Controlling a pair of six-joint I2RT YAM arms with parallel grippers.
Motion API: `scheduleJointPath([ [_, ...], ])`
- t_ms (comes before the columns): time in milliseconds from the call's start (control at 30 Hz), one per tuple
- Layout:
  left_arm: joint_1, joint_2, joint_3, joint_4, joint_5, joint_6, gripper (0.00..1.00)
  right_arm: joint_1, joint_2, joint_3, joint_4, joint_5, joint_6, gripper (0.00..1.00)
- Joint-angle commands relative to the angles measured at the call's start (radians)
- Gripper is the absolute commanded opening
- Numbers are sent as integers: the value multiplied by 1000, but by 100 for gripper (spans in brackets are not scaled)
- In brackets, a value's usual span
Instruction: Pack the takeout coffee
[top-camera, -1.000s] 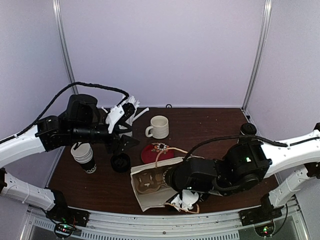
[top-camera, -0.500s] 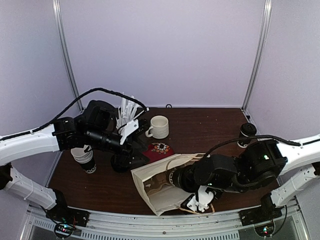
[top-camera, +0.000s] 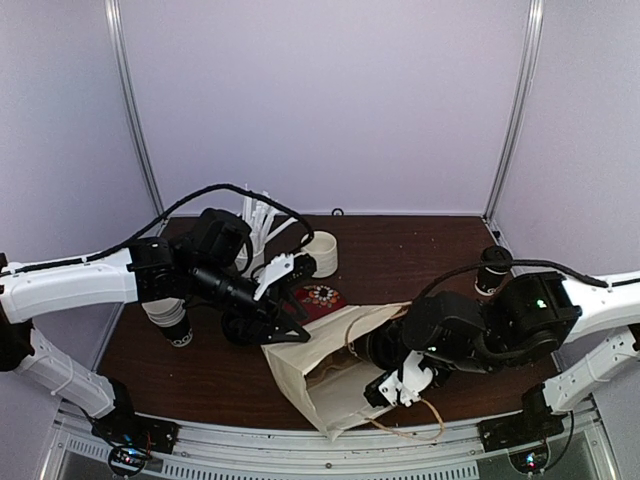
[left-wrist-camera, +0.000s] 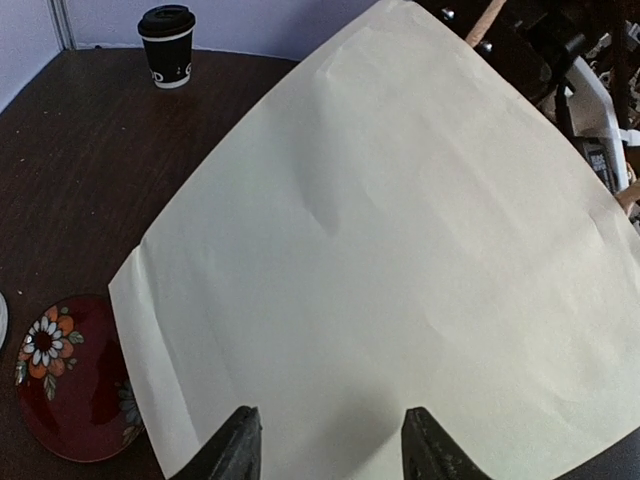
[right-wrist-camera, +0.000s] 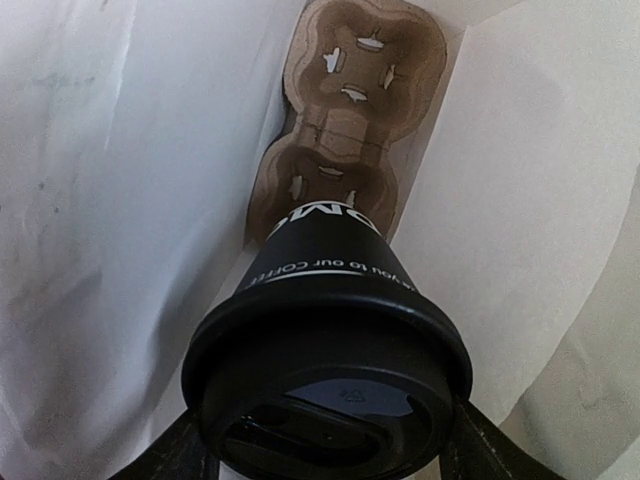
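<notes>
Against paper bag (right-wrist-camera: 90, 200), cup (right-wrist-camera: 330, 270) lettered "COFFEE"

On the side of the near black cup (right-wrist-camera: 325, 290) we can read a line of small white words, "...you to our COFFEE...". Its two ends are hidden by the curve. Above this line stand bigger white letters, only partly seen, something like "OM". The white marks on the far black cup (left-wrist-camera: 167, 45) are too small to read.

Two black cups (right-wrist-camera: 325, 300) (left-wrist-camera: 167, 47), one bag (left-wrist-camera: 400, 250)
</notes>
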Motion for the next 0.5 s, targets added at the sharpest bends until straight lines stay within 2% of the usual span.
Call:
scheduleJointPath([
  [0,-7,16,25,36,32,15,49,-21,43,39,11,-10,93,63],
  [133,-7,27,27,33,26,18,49,-27,83,50,32,-29,137,61],
  [467,-7,30,21,18,6,36,48,-72,177,75,106,-24,117,58],
])
